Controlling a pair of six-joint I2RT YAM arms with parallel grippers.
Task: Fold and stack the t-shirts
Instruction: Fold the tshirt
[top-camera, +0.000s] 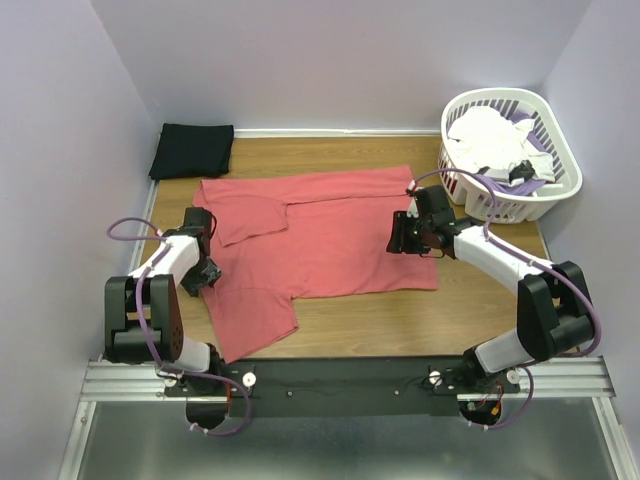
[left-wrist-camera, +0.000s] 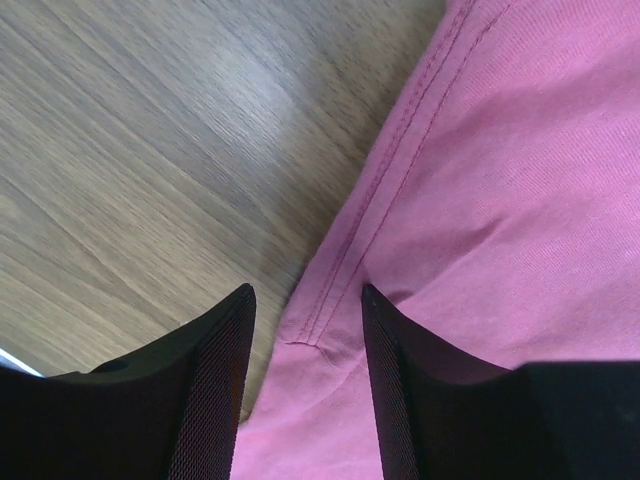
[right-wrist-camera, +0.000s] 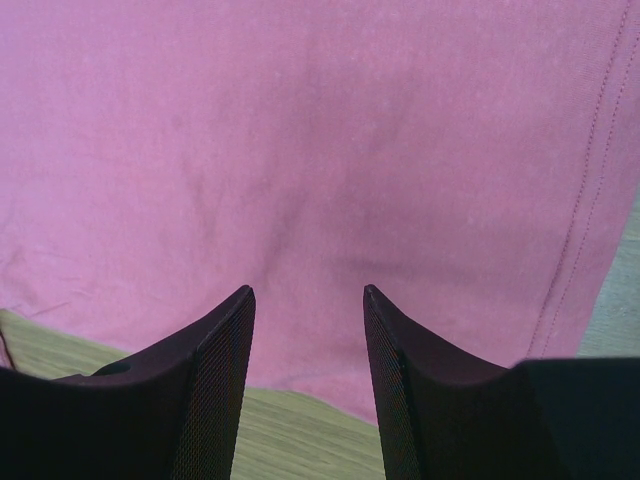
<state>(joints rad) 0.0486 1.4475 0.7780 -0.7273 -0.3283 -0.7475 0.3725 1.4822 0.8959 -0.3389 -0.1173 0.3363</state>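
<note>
Shows coral-red t-shirt (top-camera: 330, 235) partly folded at table (top-camera: 400, 322) centre; black t-shirt (top-camera: 192, 150) folded at far-left corner. Places L end effector (left-wrist-camera: 305, 292), jaws apart & empty, over red shirt's left hem; R end effector (right-wrist-camera: 305, 290), likewise apart & empty, above its right edge.

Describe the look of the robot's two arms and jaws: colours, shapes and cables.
Both the left arm and right arm have white tubular links joined by chunky black joint housings. A thin lilac cable loops loosely along each. The jaws are matte black, tapering to curved points, with finely textured inner faces.
</note>
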